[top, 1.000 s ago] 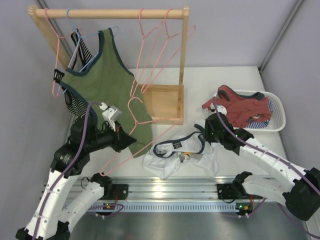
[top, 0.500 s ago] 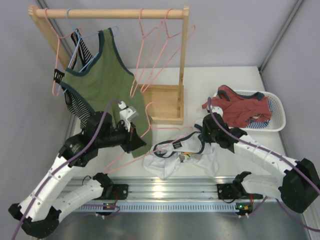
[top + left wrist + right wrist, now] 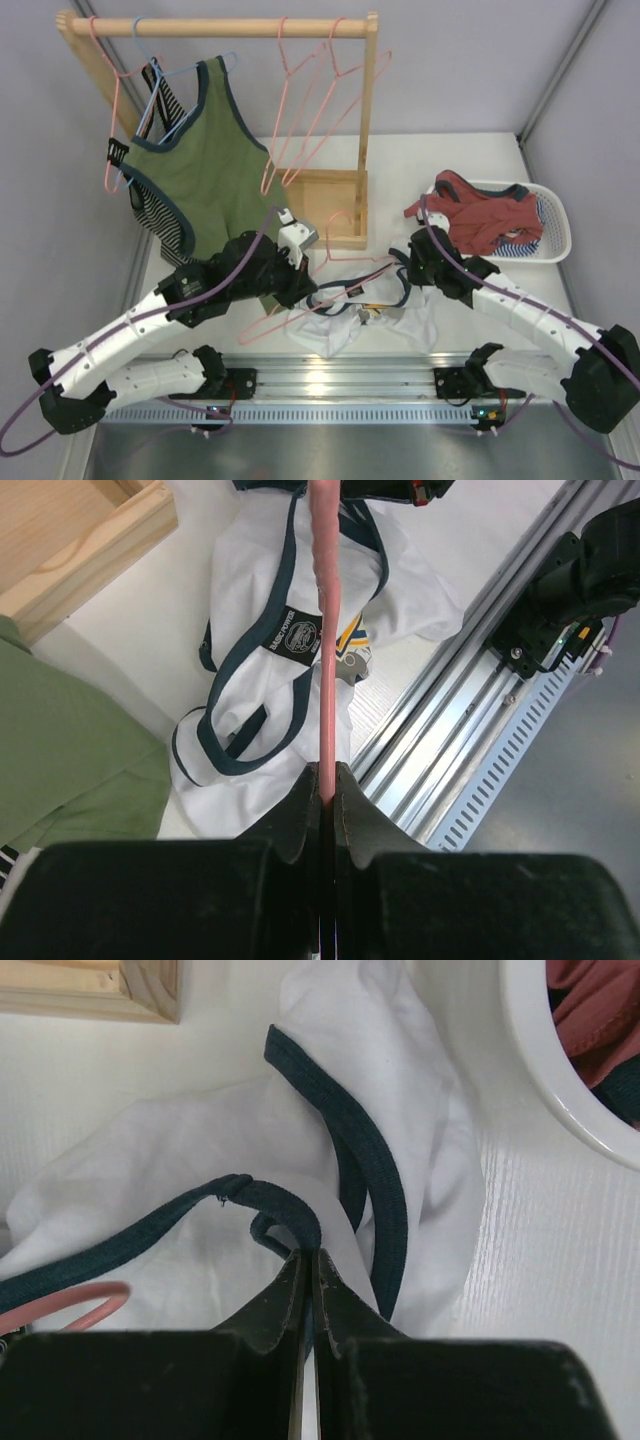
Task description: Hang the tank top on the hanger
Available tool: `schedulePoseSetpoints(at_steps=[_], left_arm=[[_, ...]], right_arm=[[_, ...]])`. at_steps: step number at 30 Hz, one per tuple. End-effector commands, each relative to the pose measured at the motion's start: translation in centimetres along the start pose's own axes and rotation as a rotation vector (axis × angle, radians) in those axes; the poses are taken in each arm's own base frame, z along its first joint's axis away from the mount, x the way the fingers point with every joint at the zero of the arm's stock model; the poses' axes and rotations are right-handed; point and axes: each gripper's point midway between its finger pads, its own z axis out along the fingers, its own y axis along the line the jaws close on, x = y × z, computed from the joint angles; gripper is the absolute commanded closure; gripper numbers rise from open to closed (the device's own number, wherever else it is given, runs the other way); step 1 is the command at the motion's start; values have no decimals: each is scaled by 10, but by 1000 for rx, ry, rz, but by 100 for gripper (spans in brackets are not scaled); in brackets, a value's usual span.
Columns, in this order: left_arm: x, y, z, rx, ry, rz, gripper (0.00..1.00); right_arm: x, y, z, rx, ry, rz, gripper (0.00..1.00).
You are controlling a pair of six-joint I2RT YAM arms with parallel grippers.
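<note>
The left gripper is clenched on the thin wire of one pink hanger, which runs from between its fingers toward 12 o'clock in the left wrist view. The tank top lies crumpled on the table, just under that wire and at about 4 o'clock of the left gripper in the top view. The right gripper is pinched tight on a fold of the top's navy trim, at the garment's 1 o'clock corner.

There is one white tank top and one held hanger. At 11 o'clock stands one wooden rack. On its rail hang at least three more pink hangers, one olive green tank top and one striped garment. At 2 o'clock of the right gripper sits one white basket holding a red garment.
</note>
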Motion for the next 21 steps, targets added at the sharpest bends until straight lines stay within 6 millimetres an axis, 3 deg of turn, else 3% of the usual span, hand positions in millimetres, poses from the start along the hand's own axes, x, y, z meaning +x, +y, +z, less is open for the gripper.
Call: schedulePoseSetpoints(at_steps=[1, 11, 21], left_arm=[[-21, -5, 11, -17, -83, 0, 100], [-13, -12, 34, -12, -58, 20, 100], [-5, -15, 46, -1, -43, 17, 100]], right_arm=[[-24, 0, -18, -12, -78, 25, 100], [-48, 3, -51, -44, -143, 36, 100], [-49, 6, -60, -67, -149, 33, 100]])
